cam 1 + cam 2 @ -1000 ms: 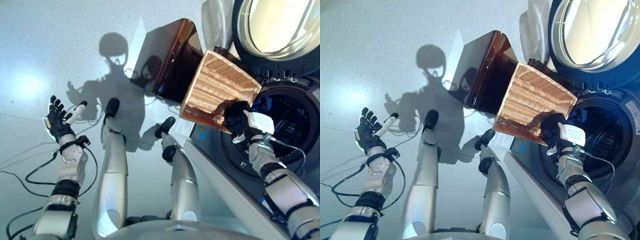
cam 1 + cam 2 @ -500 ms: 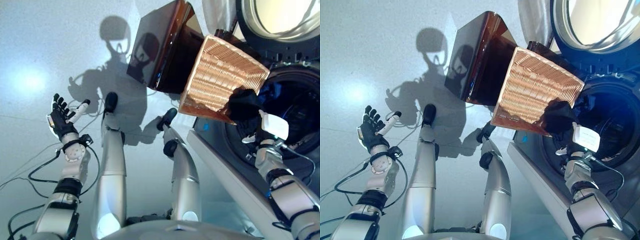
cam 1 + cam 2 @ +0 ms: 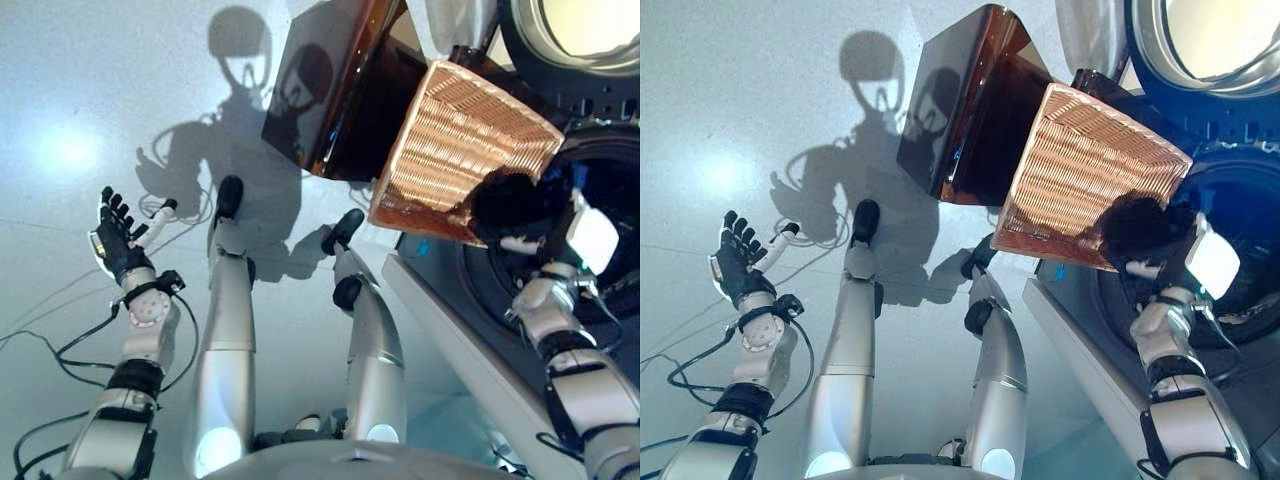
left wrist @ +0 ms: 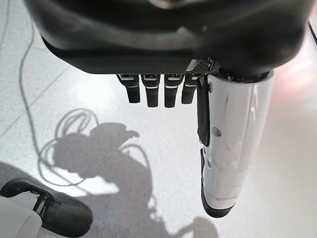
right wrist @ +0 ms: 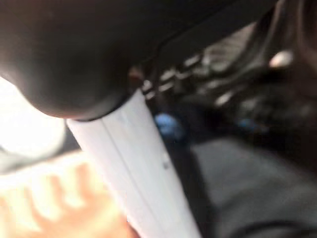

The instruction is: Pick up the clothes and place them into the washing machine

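The right hand (image 3: 1137, 232) is open beside a tipped woven basket (image 3: 1080, 175) at the washing machine (image 3: 600, 300) drum. The left hand (image 3: 117, 243) hangs empty, fingers spread.

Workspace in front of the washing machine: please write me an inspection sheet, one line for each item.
Surface: pale grey floor, glossy, with one bright light spot.
Job's things: woven basket raised and tipped at the drum opening; washer door swung open; clothes cannot be made out.
Clutter: dark brown box stands beside the washer.
Hands: right hand is at the basket's lower edge, fingers spread; left hand is raised over the floor, fingers straight, holding nothing.
Cables: nothing seen apart from the robot's own.
Surroundings: white washer front panel runs below the drum; no person seen.
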You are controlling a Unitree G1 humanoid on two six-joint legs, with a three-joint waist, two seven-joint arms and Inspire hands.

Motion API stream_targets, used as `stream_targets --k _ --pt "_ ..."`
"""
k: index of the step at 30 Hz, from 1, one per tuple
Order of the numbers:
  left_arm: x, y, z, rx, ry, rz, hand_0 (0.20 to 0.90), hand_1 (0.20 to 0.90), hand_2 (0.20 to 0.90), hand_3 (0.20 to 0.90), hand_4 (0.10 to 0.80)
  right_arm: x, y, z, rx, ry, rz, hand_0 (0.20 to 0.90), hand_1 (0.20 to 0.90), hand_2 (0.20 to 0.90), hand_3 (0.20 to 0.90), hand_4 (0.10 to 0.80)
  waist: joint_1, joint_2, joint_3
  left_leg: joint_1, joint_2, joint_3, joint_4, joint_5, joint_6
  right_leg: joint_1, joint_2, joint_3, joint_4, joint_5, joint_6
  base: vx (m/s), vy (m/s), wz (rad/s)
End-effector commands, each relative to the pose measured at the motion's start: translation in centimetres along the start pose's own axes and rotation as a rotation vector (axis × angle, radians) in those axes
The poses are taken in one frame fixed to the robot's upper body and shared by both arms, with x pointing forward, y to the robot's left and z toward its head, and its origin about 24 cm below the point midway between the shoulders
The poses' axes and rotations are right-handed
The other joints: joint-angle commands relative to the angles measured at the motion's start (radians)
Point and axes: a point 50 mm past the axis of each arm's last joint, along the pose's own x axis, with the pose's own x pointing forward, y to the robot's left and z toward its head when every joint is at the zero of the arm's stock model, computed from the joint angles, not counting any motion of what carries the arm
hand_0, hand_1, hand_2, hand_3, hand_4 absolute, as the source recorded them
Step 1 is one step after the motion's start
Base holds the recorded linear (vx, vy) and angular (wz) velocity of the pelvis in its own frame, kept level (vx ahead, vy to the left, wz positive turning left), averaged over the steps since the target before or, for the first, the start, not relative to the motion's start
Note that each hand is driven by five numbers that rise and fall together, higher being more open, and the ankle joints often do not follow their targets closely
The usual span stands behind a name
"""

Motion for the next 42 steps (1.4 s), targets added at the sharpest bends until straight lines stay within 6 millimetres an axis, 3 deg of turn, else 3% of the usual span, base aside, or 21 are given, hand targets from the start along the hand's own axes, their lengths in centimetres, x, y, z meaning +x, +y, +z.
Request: stream_targets --k 1,2,3,4,5,8,13,15,16,23,35,42 --pt "-1.9 1.2 -0.7 -0.035 -0.026 0.027 0.9 0.9 0.9 0.9 0.8 2.1 -2.9 -0.8 -0.103 0.009 -0.139 0.9 0.9 0.9 0.9 0.8 -0.005 0.099 -0.004 0.023 -0.051 0.015 -0.081 0.014 0.029 0.023 -0.009 0.016 0.159 -0.135 0.048 -0.011 0.045 -0.04" --pt "-1.9 -1.3 -1.2 0.012 0.006 -0.09 0.9 0.9 0.9 0.9 0.8 5.1 -3.5 4.3 -0.068 0.04 -0.213 0.9 0.9 0.9 0.9 0.8 0.06 0.157 -0.003 0.014 -0.068 0.015 -0.071 0.014 0.03 0.017 -0.023 0.016 0.167 -0.14 0.046 0.0 0.0 0.0" --pt "-1.7 -1.0 -1.1 0.047 -0.001 -0.12 0.9 0.9 0.9 0.9 0.8 8.2 -8.9 3.6 -0.153 0.069 -0.266 0.9 0.9 0.9 0.9 0.8 0.087 0.17 -0.014 0.011 -0.079 0.01 -0.074 0.019 0.029 0.014 -0.033 0.008 0.18 -0.148 0.044 0.011 -0.055 0.09" --pt "-2.1 -1.3 -1.1 0.032 0.004 -0.151 0.9 0.9 0.9 0.9 0.8 9.7 -12.1 3.8 -0.217 0.096 -0.288 0.9 0.9 0.9 0.9 0.8 0.108 0.19 -0.014 0.007 -0.085 0.005 -0.075 0.02 0.027 0.013 -0.038 0.005 0.185 -0.154 0.043 0.005 -0.049 0.23" --pt "-2.4 -0.7 -0.9 0.029 -0.014 -0.161 0.9 0.9 0.9 0.9 0.8 9.9 -13.2 3.1 -0.291 0.119 -0.287 0.9 0.9 0.9 0.9 0.8 0.135 0.205 -0.017 0.009 -0.088 0.004 -0.081 0.025 0.026 0.011 -0.043 0.006 0.192 -0.158 0.042 0.008 -0.016 0.52" --pt "-2.0 -0.7 -0.2 0.002 -0.04 -0.16 0.9 0.9 0.9 0.9 0.8 10.4 -14.6 2.9 -0.326 0.125 -0.279 0.9 0.9 0.9 0.9 0.8 0.151 0.208 -0.018 0.01 -0.09 0.004 -0.079 0.028 0.026 0.003 -0.044 0.018 0.208 -0.163 0.04 0.002 0.027 0.44" --pt "-1.1 -0.3 -0.1 0.005 -0.023 -0.097 0.9 0.9 0.9 0.9 0.8 11.6 -17.2 5.1 -0.356 0.069 -0.326 0.9 0.9 0.9 0.9 0.8 0.142 0.197 -0.012 -0.009 -0.094 0.009 -0.064 0.026 0.026 -0.013 -0.046 0.03 0.219 -0.164 0.035 0.007 0.001 0.02" --pt "-1.4 -0.5 -0.5 0.004 -0.003 -0.111 0.9 0.9 0.9 0.9 0.8 11.1 -17.4 3.0 -0.394 0.128 -0.305 0.9 0.9 0.9 0.9 0.8 0.141 0.209 -0.008 -0.015 -0.098 0.006 -0.062 0.028 0.025 -0.018 -0.05 0.029 0.224 -0.165 0.034 0.0 0.0 0.0" --pt "-1.6 -0.5 -0.6 0.003 0.003 -0.113 0.9 0.9 0.9 0.9 0.8 11.2 -17.8 3.1 -0.393 0.135 -0.313 0.9 0.9 0.9 0.9 0.8 0.14 0.212 -0.005 -0.014 -0.099 0.008 -0.061 0.03 0.025 -0.018 -0.049 0.031 0.226 -0.166 0.032 0.0 0.0 0.0" --pt "-1.8 -0.1 -1.2 0.014 0.03 -0.109 0.9 0.9 0.9 0.9 0.8 10.8 -16.7 2.4 -0.403 0.138 -0.28 0.9 0.9 0.9 0.9 0.8 0.125 0.212 0.0 0.009 -0.094 0.011 -0.069 0.043 0.023 0.003 -0.039 0.031 0.223 -0.165 0.025 0.0 0.0 0.0" --pt "-1.7 2.1 -2.6 0.069 0.096 -0.037 0.9 0.9 0.9 0.9 0.8 9.8 -12.5 2.8 -0.297 0.071 -0.214 0.9 0.9 0.9 0.9 0.8 0.081 0.155 -0.008 0.198 -0.069 -0.007 -0.214 0.11 -0.001 0.198 0.002 -0.016 0.098 -0.133 0.025 -0.03 -0.046 -0.03" --pt "-1.6 4.6 -4.1 0.071 0.179 0.062 0.9 0.9 0.9 0.9 0.8 7.9 -7.8 2.7 -0.234 0.011 -0.078 0.9 0.9 0.9 0.9 0.8 0.039 0.106 -0.013 0.276 -0.043 -0.015 -0.264 0.144 -0.011 0.282 0.031 -0.037 0.034 -0.12 0.023 -0.033 -0.027 -0.05"
